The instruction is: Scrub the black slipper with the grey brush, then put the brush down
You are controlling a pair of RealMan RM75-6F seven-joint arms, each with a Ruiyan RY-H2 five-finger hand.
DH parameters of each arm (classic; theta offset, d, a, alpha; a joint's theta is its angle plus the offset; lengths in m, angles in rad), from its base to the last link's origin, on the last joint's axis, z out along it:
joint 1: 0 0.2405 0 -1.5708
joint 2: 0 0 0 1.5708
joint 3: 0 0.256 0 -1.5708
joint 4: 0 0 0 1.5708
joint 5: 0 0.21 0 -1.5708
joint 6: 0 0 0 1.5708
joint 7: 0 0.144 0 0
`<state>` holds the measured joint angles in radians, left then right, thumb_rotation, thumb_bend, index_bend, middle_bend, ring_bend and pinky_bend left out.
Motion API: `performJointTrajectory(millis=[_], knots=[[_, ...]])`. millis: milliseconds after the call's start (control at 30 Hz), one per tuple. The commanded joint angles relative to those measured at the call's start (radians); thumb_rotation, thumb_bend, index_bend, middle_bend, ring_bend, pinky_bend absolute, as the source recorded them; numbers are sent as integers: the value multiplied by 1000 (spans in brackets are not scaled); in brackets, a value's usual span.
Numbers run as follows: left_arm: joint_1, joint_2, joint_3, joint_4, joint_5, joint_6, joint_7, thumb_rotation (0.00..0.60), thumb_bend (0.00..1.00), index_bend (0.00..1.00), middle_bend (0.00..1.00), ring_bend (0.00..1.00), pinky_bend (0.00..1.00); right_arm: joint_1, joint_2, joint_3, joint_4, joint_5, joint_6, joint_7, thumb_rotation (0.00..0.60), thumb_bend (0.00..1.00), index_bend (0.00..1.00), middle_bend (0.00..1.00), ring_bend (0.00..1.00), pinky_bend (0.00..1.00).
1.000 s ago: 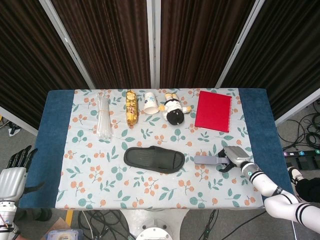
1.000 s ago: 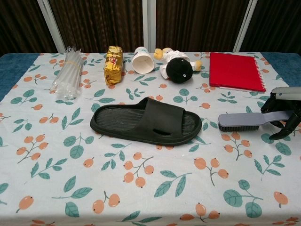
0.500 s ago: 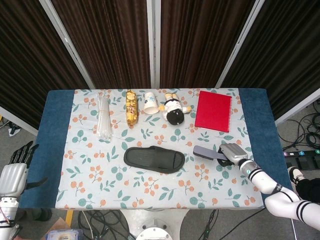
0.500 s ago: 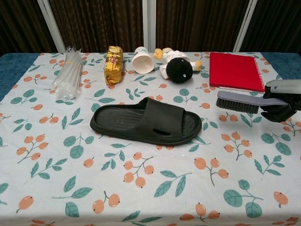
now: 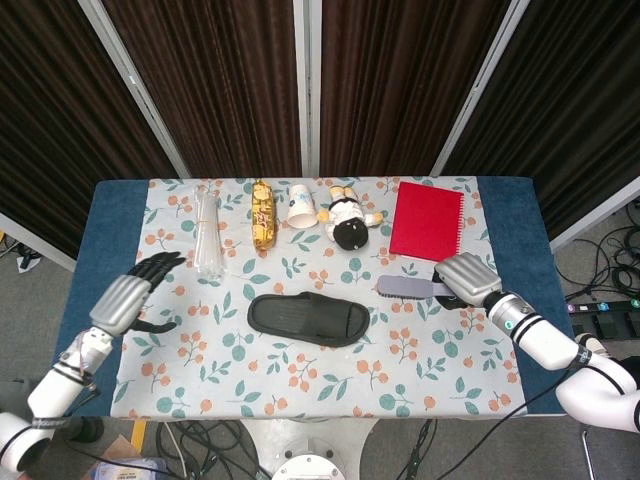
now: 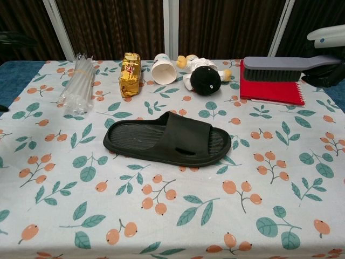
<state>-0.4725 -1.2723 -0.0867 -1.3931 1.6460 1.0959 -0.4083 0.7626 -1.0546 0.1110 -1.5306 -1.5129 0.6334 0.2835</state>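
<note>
Here the right robot hand grips the grey brush, lying crosswise, head toward the black slipper.

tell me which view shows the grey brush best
The chest view: the grey brush shows side-on, bristles down, lifted in front of the red notebook, its handle running to the right hand at the frame edge. The head view shows the brush from above, small, with the hand gripping its handle.
</note>
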Motion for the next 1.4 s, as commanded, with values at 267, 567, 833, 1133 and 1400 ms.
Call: performJointTrajectory(millis=[267,567,833,1133,1400], knots=[[-276,-215,13,151,35,-280,-106,600,50,86,124,68,144,50,-68,9,-8,78,-23,-160,600,533,1000,1000,1000,1000],[-358,-326,35,229,8,-341,-105,600,51,85,124,68,144,61,-226,12,84,110,42,-243,600,544,1000,1000,1000,1000],[-400,-406,46,313,-27,-373,-133,600,50,87,131,69,145,79,-335,2,164,110,61,-285,600,546,1000,1000,1000,1000],[-411,-464,53,396,-57,-356,-159,600,50,227,332,178,226,97,-450,-16,248,106,67,-314,600,545,1000,1000,1000,1000],[-415,-495,56,445,-71,-327,-188,600,51,350,477,290,275,109,-546,-18,350,103,99,-374,600,546,1000,1000,1000,1000]])
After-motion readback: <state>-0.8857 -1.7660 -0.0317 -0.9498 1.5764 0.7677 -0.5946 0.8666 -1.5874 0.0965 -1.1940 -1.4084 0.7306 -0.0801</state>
